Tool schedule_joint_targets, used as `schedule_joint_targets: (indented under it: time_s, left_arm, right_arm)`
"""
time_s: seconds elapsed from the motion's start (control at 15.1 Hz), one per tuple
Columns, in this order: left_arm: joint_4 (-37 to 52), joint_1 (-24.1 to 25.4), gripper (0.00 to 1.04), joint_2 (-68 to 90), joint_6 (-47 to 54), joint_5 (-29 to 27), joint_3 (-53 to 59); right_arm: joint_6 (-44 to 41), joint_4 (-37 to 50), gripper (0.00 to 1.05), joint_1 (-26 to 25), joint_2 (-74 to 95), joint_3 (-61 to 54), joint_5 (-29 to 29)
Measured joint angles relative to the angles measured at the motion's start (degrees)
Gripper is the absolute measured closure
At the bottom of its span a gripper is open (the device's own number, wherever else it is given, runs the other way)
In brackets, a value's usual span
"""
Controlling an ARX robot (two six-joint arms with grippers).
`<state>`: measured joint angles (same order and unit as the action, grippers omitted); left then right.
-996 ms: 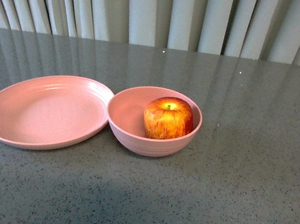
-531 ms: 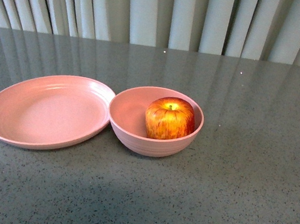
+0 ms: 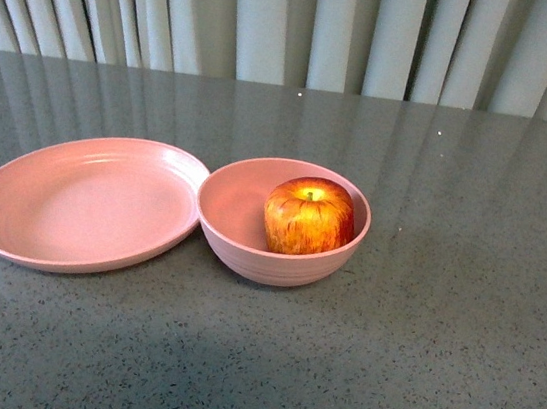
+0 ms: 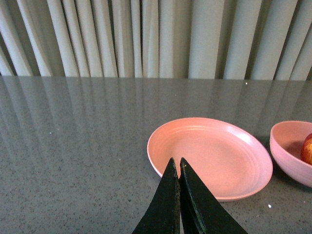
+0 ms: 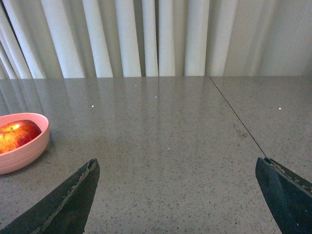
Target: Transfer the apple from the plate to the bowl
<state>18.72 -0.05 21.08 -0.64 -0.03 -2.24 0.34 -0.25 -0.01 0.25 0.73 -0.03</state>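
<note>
The apple (image 3: 308,216) sits inside the bowl (image 3: 277,262), upright with its stem up, leaning toward the bowl's right wall. The plate (image 3: 82,203) lies just left of the bowl on the grey speckled table (image 3: 438,337), its rim meeting or nearly meeting the bowl's rim; whether they actually touch cannot be told. Nothing rests on the plate.

Compared with the front view from 0.5 s and 1.0 s ago, the scene is essentially the same: apple, bowl and plate keep their places relative to each other, with only a very slight sideways shift of the whole picture. Neither arm appears in the front view, then or now.

In the left wrist view, the left gripper (image 4: 176,165) has its 2 jaws pressed together, tips meeting, with nothing between them; it hangs over the near edge of the plate. In the right wrist view, the right gripper (image 5: 178,170) has its 2 jaws spread wide and holds nothing, above bare table to the right of the bowl. Pale curtains (image 3: 297,26) hang behind the table.
</note>
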Motion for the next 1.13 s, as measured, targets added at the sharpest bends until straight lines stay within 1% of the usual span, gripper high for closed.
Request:
schedule_joint_targets:
  time_s: [0.07, 0.33, 0.66, 0.73, 0.8, 1.13]
  left_arm:
    - [2.21, 0.00, 1.04, -0.63, 0.02, -0.02, 1.49]
    - [-3.91, 0.00, 1.04, -6.25, 0.02, 0.02, 1.44]
    - [-8.98, 0.00, 1.04, -11.34, 0.02, 0.02, 1.44]
    - [-17.59, 0.00, 1.04, -16.66, 0.04, 0.17, 1.40]
    - [-18.88, 0.00, 1.04, -20.63, 0.02, -0.02, 1.40]
    - [-18.93, 0.04, 1.04, -20.61, 0.04, 0.02, 1.40]
  right_arm:
    - [0.00, -0.02, 0.07, 0.00, 0.00, 0.00, 0.00]
    - [0.00, 0.00, 0.07, 0.00, 0.00, 0.00, 0.00]
    - [0.00, 0.00, 0.07, 0.00, 0.00, 0.00, 0.02]
    - [0.00, 0.00, 0.07, 0.00, 0.00, 0.00, 0.00]
    - [0.00, -0.02, 0.07, 0.00, 0.00, 0.00, 0.02]
    - [0.00, 0.02, 0.07, 0.00, 0.00, 0.00, 0.00]
